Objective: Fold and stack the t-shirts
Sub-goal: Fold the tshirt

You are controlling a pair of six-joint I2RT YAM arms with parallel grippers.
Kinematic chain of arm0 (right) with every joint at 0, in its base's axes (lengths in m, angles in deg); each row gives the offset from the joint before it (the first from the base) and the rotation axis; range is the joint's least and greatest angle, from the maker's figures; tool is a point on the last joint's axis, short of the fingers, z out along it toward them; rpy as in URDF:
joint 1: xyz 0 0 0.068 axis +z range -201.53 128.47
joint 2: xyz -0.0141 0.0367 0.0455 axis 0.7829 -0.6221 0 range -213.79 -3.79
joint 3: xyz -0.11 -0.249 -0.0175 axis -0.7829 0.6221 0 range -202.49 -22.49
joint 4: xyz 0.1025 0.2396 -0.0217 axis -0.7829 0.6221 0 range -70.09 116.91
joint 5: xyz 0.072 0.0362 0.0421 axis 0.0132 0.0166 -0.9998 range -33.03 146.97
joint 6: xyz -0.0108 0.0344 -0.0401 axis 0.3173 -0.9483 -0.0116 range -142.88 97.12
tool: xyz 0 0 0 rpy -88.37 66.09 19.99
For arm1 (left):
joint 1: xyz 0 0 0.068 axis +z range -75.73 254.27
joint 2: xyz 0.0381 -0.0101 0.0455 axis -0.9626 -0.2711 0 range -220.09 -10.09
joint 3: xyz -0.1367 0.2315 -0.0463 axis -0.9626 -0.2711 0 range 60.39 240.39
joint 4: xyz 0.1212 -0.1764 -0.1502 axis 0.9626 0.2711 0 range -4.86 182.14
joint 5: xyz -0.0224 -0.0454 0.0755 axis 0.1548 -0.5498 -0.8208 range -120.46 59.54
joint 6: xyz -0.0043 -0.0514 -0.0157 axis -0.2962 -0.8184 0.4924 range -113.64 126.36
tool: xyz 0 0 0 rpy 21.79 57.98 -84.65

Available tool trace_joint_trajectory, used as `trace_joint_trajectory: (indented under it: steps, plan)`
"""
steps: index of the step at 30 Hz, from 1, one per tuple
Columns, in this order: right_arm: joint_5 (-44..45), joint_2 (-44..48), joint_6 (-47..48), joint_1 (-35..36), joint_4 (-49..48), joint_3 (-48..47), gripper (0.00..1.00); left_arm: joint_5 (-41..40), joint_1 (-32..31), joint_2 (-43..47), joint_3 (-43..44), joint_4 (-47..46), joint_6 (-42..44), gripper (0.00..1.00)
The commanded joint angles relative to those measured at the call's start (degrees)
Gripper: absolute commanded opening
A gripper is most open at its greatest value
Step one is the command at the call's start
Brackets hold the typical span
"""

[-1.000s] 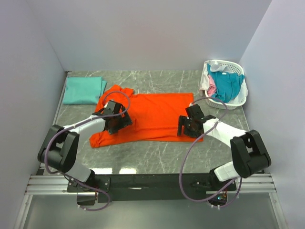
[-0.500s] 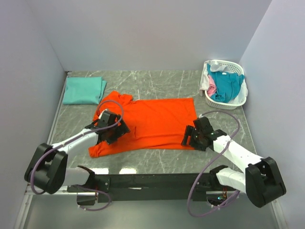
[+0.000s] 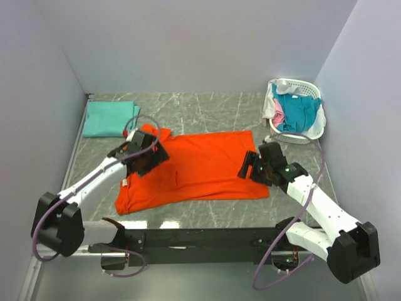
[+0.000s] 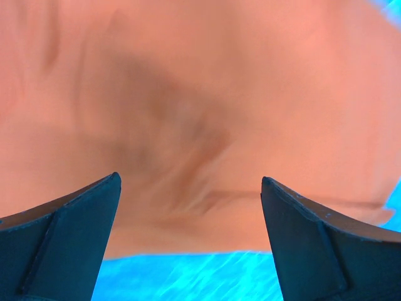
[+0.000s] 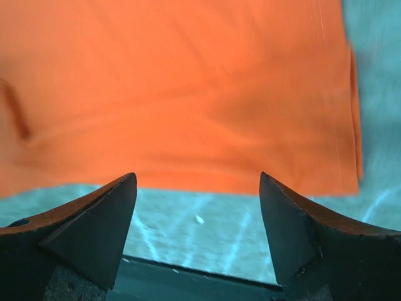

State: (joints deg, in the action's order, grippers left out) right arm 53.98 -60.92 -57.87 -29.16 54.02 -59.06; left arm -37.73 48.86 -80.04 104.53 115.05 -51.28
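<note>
A bright orange t-shirt (image 3: 200, 166) lies spread flat in the middle of the table. My left gripper (image 3: 150, 155) hovers open over its left end near the sleeve. In the left wrist view, orange cloth (image 4: 188, 94) fills the frame beyond the open left gripper (image 4: 190, 182), which holds nothing. My right gripper (image 3: 249, 168) is open at the shirt's right edge. The right wrist view shows the shirt's hem (image 5: 188, 182) just ahead of the empty right gripper (image 5: 197, 179). A folded mint-green t-shirt (image 3: 110, 118) lies at the far left.
A white slotted basket (image 3: 316, 132) at the far right holds teal-blue (image 3: 296, 111), pink (image 3: 277, 116) and white cloth. Grey walls close in the table on three sides. The arms' rail (image 3: 200, 238) runs along the near edge.
The orange shirt has shifted toward the near edge and lies flatter. The left gripper dipped nearer, then moved back up over the left sleeve. The right gripper rose at the shirt's right edge.
</note>
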Motion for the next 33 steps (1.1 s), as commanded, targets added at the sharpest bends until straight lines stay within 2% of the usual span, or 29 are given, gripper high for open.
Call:
trace_joint_trajectory:
  steps: [1,5,8,9,14,17,20,24,27,33]
  plan:
    - [3.42,-1.93,2.72,0.13,-1.24,-6.92,0.85,-6.26,1.76,-4.39,9.8,1.64,3.94,0.99]
    - [7.46,-5.36,3.08,-0.48,-1.85,-13.24,0.86,-4.25,6.59,-15.79,22.79,1.29,7.28,0.99]
    - [7.47,-7.38,4.04,-1.27,-2.73,-15.79,0.87,-2.58,9.58,-22.66,32.45,1.2,8.86,0.99]
    - [7.38,-8.35,4.31,-1.45,-2.73,-16.33,0.87,-2.05,10.55,-27.47,35.2,1.9,9.04,0.99]
    - [7.12,-10.64,5.45,-3.3,-2.38,-17.3,0.87,-3.0,11.96,-42.69,53.02,8.23,10.27,0.99]
    - [6.59,-11.34,5.98,-4.79,-2.29,-16.86,0.87,-2.93,12.57,-48.93,60.33,11.92,10.62,0.99]
    - [5.71,-11.7,6.59,-5.93,-2.47,-16.25,0.87,-2.14,12.84,-52.38,62.56,11.5,10.89,0.94]
    - [4.39,-12.22,7.12,-6.99,-2.91,-15.72,0.87,-3.27,12.93,-55.64,64.93,11.57,10.54,0.81]
    - [4.04,-12.4,7.65,-7.6,-2.73,-15.54,0.87,-4.33,13.02,-58.1,67.56,14.11,10.45,0.78]
    - [3.16,-12.49,7.91,-8.75,-3.0,-14.57,0.86,-4.6,13.45,-60.65,66.95,12.54,10.36,0.74]
